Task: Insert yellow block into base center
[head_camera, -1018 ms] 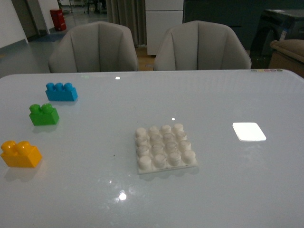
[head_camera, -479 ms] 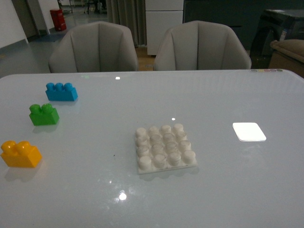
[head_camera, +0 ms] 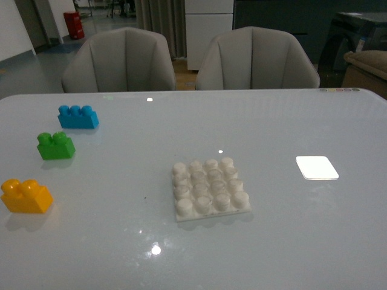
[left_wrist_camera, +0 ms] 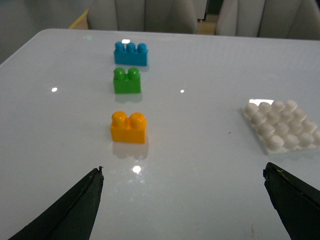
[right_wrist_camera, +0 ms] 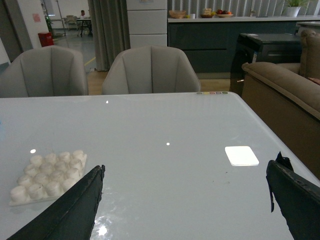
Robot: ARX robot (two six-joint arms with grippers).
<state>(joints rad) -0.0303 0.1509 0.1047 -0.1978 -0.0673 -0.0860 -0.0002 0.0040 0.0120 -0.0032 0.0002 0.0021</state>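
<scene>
The yellow block [head_camera: 26, 196] rests on the table at the near left, also seen in the left wrist view [left_wrist_camera: 129, 127]. The white studded base [head_camera: 209, 188] lies flat near the table's middle, with nothing on its studs; it shows too in the left wrist view [left_wrist_camera: 283, 124] and the right wrist view [right_wrist_camera: 48, 175]. Neither arm appears in the front view. My left gripper [left_wrist_camera: 183, 172] is open and hangs short of the yellow block, nothing between its fingers. Over bare table beside the base, my right gripper [right_wrist_camera: 185, 170] is open and holds nothing.
A green two-stud brick [head_camera: 56, 145] and a blue three-stud brick [head_camera: 78, 116] stand in a row behind the yellow block. A bright patch of reflected light [head_camera: 317, 167] lies right of the base. Two grey chairs [head_camera: 121, 60] stand at the table's far edge.
</scene>
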